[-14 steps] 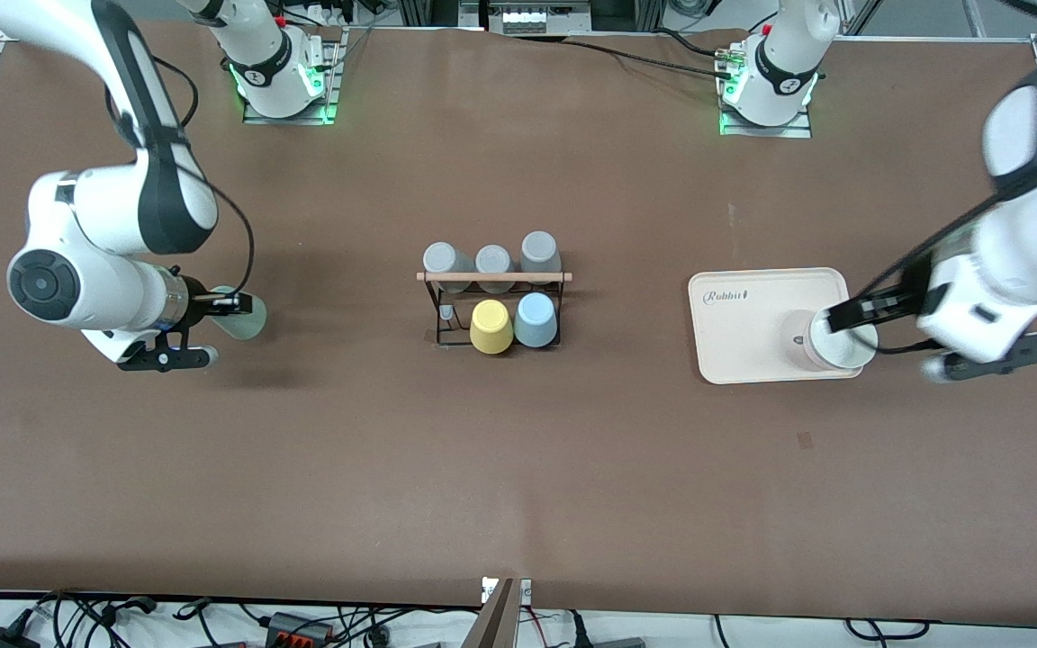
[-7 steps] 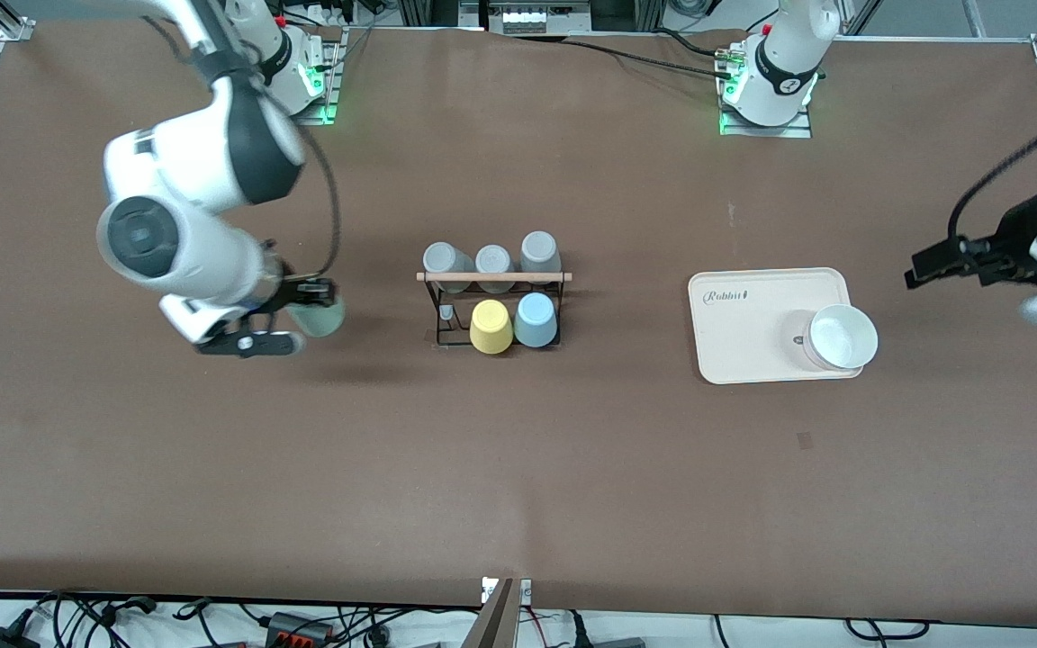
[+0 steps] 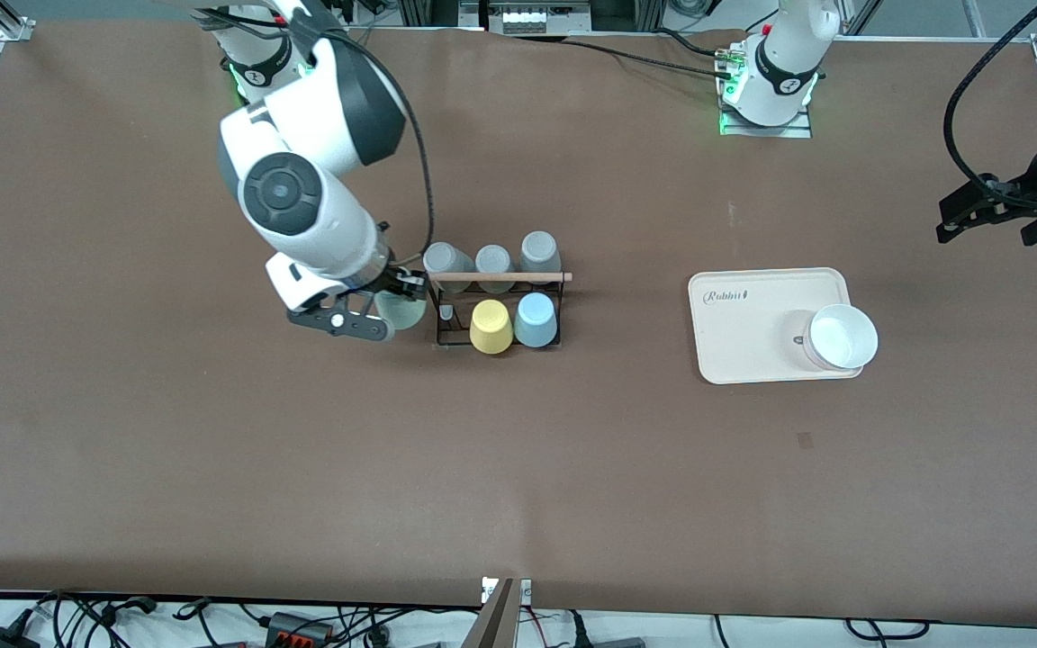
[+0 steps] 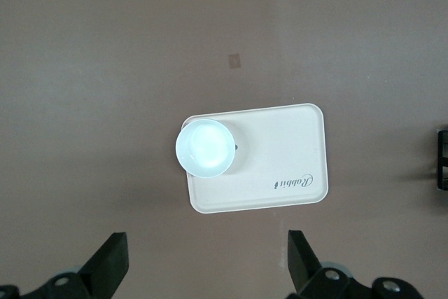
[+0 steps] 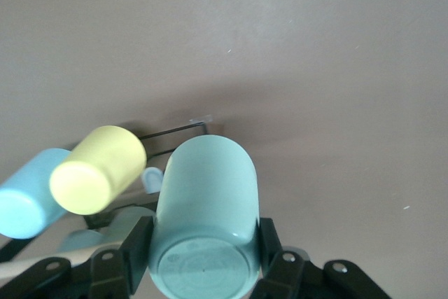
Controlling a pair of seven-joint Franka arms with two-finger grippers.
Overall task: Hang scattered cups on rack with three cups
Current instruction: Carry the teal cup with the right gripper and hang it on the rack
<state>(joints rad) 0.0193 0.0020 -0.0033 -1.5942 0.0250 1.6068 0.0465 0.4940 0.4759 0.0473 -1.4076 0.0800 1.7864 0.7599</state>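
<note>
My right gripper [image 3: 403,293] is shut on the pale mint-green cup [image 3: 399,313] and holds it upside down right beside the black wire rack [image 3: 446,340], at the rack's end toward the right arm. In the right wrist view both fingers [image 5: 137,244] clamp the mint cup [image 5: 206,194] near its base, its mouth toward a bare peg [image 5: 150,178]. On the rack's nearer row hang a yellow cup [image 3: 491,326] and the light blue cup [image 3: 536,319]. My left gripper [image 3: 955,219] hangs open and holds nothing, above the table at the left arm's end.
Three grey cups [image 3: 493,260] sit on the rack's farther row, under the wooden rod [image 3: 493,276]. A cream tray [image 3: 752,310] lies toward the left arm's end, with a white cup [image 3: 841,337] upright on its corner. Cables run along the table's edges.
My right arm has carried the mint cup from the right arm's end of the table to the rack. My left gripper has drawn back from the white cup on the tray.
</note>
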